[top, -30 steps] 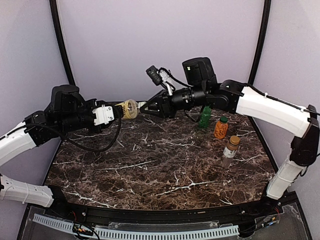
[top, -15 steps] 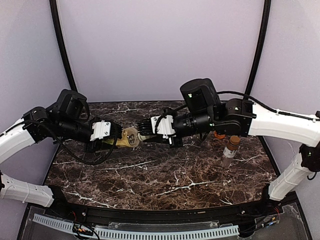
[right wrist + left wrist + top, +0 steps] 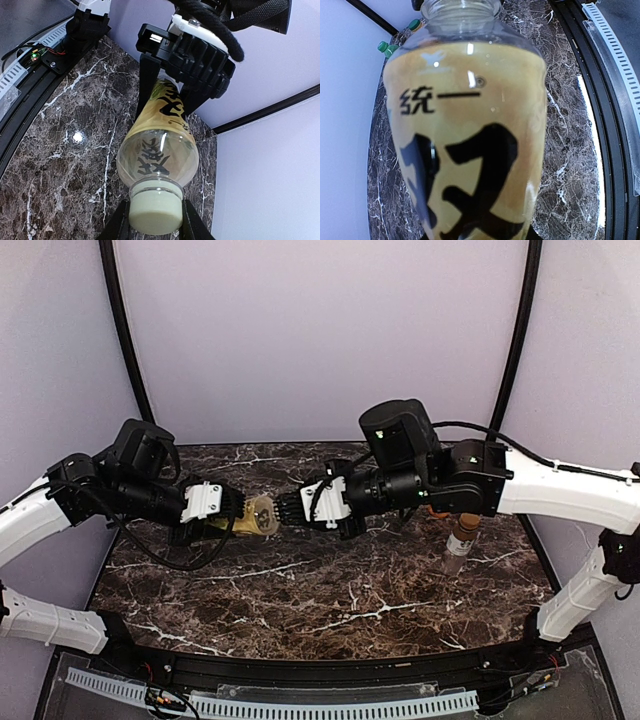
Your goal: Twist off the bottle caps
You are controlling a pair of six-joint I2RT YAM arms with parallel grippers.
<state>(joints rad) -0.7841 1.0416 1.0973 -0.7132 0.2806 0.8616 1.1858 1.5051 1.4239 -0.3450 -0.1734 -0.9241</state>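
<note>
My left gripper (image 3: 240,513) is shut on the body of the tall clear bottle with a yellow label (image 3: 262,513) and holds it lying sideways above the table. The bottle fills the left wrist view (image 3: 465,150). My right gripper (image 3: 287,510) is shut on its pale cap (image 3: 155,215), with a finger (image 3: 116,226) on each side. The slim clear bottle with a white label (image 3: 462,538) stands at the right. The squat orange bottle (image 3: 437,510) is mostly hidden behind my right arm. The green bottle's top (image 3: 383,47) shows only in the left wrist view.
The dark marble table (image 3: 300,590) has a black rail (image 3: 300,670) along its near edge. Purple walls (image 3: 320,330) close in the back and sides. The standing bottles are grouped at the far right of the table.
Both grippers have come down and toward the near side with the yellow bottle between them. My right arm now covers the green and orange bottles. My right wrist has turned.
</note>
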